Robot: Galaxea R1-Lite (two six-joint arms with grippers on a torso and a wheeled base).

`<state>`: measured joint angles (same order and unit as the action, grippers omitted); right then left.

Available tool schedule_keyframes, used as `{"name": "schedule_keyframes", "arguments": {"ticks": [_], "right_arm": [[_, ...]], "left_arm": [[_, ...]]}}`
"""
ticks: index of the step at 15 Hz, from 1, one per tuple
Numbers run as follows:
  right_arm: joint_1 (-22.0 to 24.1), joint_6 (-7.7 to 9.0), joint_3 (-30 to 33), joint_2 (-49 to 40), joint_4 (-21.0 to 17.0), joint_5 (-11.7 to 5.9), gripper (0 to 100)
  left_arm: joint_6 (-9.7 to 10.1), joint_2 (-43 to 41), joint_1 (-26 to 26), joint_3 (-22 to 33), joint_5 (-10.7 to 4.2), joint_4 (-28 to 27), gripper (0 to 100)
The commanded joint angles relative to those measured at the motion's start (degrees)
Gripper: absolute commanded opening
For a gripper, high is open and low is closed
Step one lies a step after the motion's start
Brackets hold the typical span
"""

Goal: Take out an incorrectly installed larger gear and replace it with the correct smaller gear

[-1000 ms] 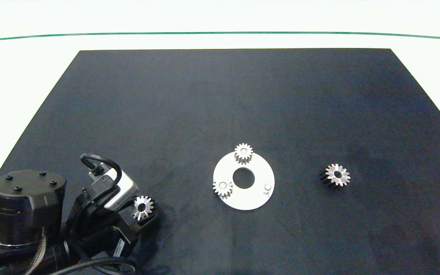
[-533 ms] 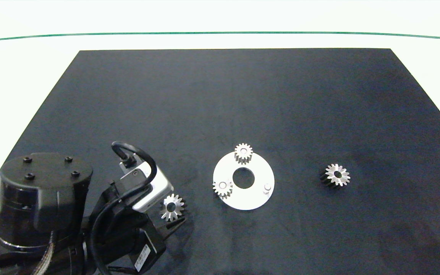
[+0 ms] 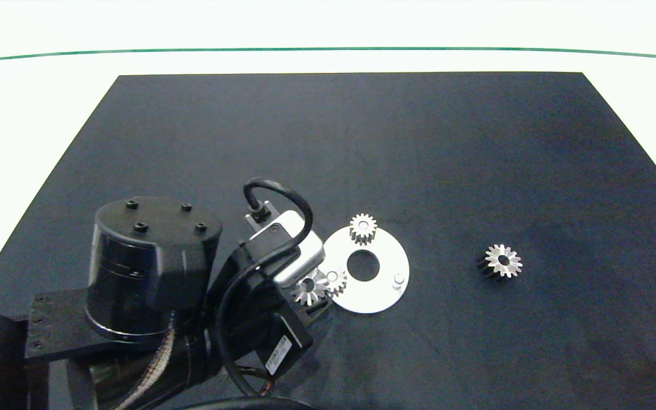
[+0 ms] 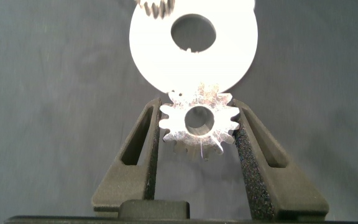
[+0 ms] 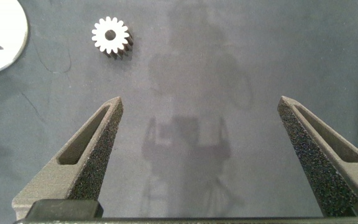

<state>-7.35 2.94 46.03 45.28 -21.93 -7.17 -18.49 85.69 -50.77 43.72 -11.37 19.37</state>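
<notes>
Gripping a small silver blunt-toothed gear point(image 4: 198, 121) between its pads, our left gripper point(image 3: 309, 291) hovers at the white ring plate's point(image 3: 382, 296) edge, beside a mounted gear point(image 3: 335, 278). We should centre the bore over the bare peg point(image 3: 398, 279), then lower squarely. Our right gripper point(image 5: 197, 155) hangs spread wide near the discarded pointed-toothed silver gear point(image 3: 502, 261).

Two gears point(image 3: 363, 228) on a disc point(image 3: 382, 296), larger gear point(image 3: 502, 261) well right on mat point(image 3: 362, 142).
</notes>
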Motion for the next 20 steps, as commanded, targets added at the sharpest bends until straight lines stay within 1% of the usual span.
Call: {"name": "schedule_keyframes", "arguments": {"ticks": [1, 2, 3, 6, 7, 8, 9, 10, 11, 12, 15, 20], "right_arm": [[-0.03, 0.05, 0.20, -0.72, -0.13, -0.04, 100], [-0.03, 0.05, 0.20, -0.72, -0.13, 0.05, 100], [-0.03, 0.05, 0.20, -0.80, -0.13, 0.14, 100], [-0.03, 0.05, 1.52, -1.24, -0.22, 0.14, 100], [-0.03, 0.05, 1.61, -1.68, -0.22, 0.14, 100], [-0.03, 0.05, 1.34, -2.47, -0.31, 0.05, 100], [-0.03, 0.05, 1.08, -2.91, -0.31, 0.05, 100], [-0.03, 0.05, 1.08, -3.18, -0.39, 0.05, 100], [-0.03, 0.05, 1.08, -3.44, -0.39, 0.05, 100], [-0.03, 0.05, 1.08, -3.62, -0.39, 0.05, 100], [-0.03, 0.05, 0.90, -3.79, -0.48, 0.05, 100], [-0.12, 0.05, 0.99, -4.49, -0.48, 0.05, 100]], "left_arm": [[-0.14, 4.93, -3.45, 3.39, -2.86, 1.20, 19], [-0.23, 5.72, -4.51, 4.54, -3.74, 1.11, 19], [-0.40, 6.51, -5.21, 5.50, -4.09, 1.02, 19], [-0.75, 8.71, -6.09, 7.35, -4.45, 1.02, 19], [-0.75, 10.64, -6.71, 8.58, -5.76, 1.02, 19], [-1.02, 11.87, -6.97, 9.37, -6.12, 1.02, 19], [-1.72, 12.84, -7.23, 10.07, -6.47, 0.93, 19], [-2.16, 13.98, -7.23, 10.95, -7.08, 0.05, 19], [-2.16, 14.51, -7.67, 12.53, -8.05, -2.58, 19], [-2.16, 14.68, -8.20, 14.12, -8.58, -4.87, 19], [-2.16, 16.97, -9.61, 18.69, -8.84, -6.45, 19], [-2.16, 20.13, -10.40, 22.03, -9.19, -7.59, 19]]}}
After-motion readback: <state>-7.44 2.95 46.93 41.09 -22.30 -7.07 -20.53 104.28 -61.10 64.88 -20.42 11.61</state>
